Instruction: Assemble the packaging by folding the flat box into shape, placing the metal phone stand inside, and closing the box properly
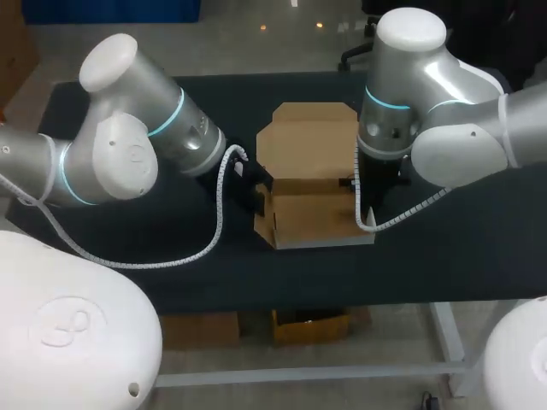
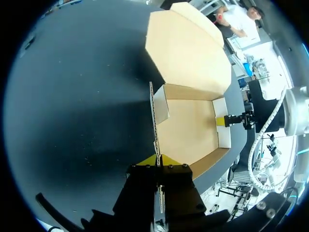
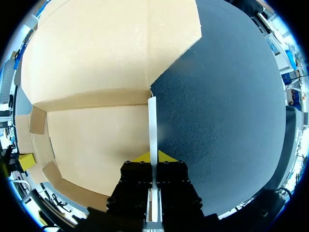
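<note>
A brown cardboard box (image 1: 312, 213) lies open in the middle of the black table (image 1: 479, 231), its lid (image 1: 308, 141) flat behind the tray. My left gripper (image 1: 256, 195) is shut on the box's left side wall (image 2: 154, 116), which stands upright between its yellow tips (image 2: 158, 159). My right gripper (image 1: 362, 192) is shut on the right side wall (image 3: 152, 125), seen edge-on between its tips (image 3: 153, 157). The tray floor (image 2: 188, 130) is bare. No metal phone stand shows in any view.
A white spiral cable (image 1: 218, 226) from my left arm loops over the table to the left of the box. Another cable (image 1: 406, 215) hangs by the box's right side. The table's front edge (image 1: 342, 303) lies in front of the box's front wall.
</note>
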Robot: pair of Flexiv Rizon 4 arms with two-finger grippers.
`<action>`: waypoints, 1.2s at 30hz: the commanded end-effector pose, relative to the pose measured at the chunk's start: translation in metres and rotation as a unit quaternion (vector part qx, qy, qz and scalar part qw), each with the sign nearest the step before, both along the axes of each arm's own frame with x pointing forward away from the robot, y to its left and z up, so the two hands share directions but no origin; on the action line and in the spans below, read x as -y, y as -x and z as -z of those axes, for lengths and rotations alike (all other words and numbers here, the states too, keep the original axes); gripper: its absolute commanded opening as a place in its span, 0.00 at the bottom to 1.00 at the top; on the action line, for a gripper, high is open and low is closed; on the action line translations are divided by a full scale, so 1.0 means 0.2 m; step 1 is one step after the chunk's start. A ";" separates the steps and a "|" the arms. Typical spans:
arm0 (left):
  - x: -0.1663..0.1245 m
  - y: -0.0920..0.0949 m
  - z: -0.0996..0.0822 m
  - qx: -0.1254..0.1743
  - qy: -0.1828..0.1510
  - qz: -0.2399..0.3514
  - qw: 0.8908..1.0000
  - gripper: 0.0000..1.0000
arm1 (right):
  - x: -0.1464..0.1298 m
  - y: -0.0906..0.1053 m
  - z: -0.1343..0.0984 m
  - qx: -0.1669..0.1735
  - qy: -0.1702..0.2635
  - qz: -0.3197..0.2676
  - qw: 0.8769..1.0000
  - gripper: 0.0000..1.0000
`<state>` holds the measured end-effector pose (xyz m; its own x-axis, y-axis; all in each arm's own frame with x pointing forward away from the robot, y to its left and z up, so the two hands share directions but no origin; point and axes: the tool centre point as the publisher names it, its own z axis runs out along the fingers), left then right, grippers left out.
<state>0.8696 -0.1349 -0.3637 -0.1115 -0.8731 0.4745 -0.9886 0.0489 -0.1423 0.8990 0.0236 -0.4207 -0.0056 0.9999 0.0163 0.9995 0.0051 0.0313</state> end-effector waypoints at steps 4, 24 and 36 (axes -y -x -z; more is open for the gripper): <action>0.05 0.00 -0.02 0.002 -0.084 -0.011 0.996 0.00 | 0.00 0.00 0.00 0.000 0.000 0.000 1.000 0.00; 0.05 0.02 -0.07 0.009 -0.074 0.000 0.997 0.54 | 0.00 0.00 0.00 0.000 0.000 0.000 1.000 0.00; -0.10 0.03 -0.10 0.005 0.004 -0.001 1.000 0.96 | 0.00 0.00 0.00 0.000 0.000 0.000 1.000 0.00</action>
